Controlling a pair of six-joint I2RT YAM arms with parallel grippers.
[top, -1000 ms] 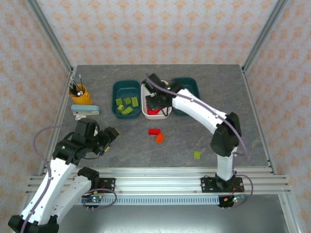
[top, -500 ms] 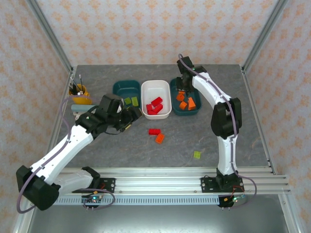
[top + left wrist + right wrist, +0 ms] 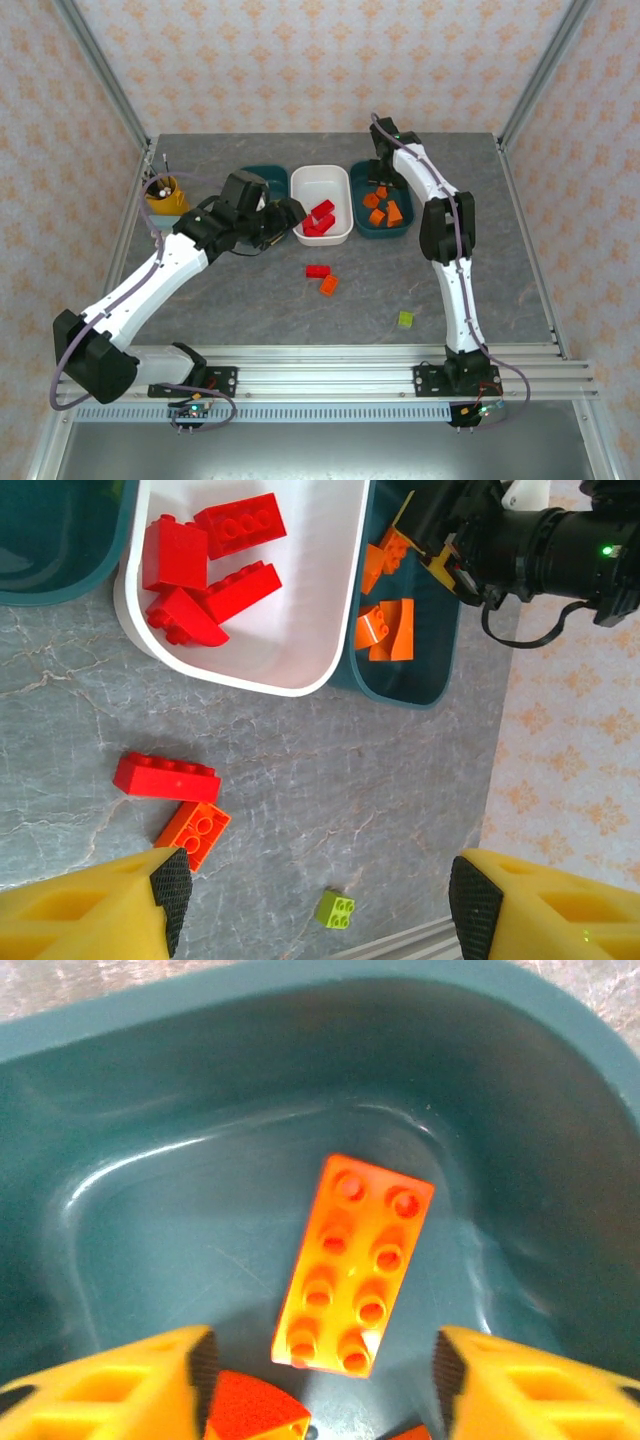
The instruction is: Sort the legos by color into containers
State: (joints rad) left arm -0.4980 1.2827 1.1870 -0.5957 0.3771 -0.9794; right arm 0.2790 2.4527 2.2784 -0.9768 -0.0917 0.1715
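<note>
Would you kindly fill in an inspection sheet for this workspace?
Surface: grey marbled table.
Job's things: red bricks in white tray; orange bricks in right teal tray; left teal tray partly behind left arm; loose red brick, loose orange brick, green brick on table.
Clutter: yellow pen cup.
Hands: left hand open above table; right hand open over right teal tray.
Cables: purple cable looped, front right.
Surroundings: patterned walls, metal frame.

The top camera overlooks everything from above and behind; both wrist cameras face down, the right one closest, all sharing the dark teal rounded plastic tray [image 3: 150,1220].
</note>
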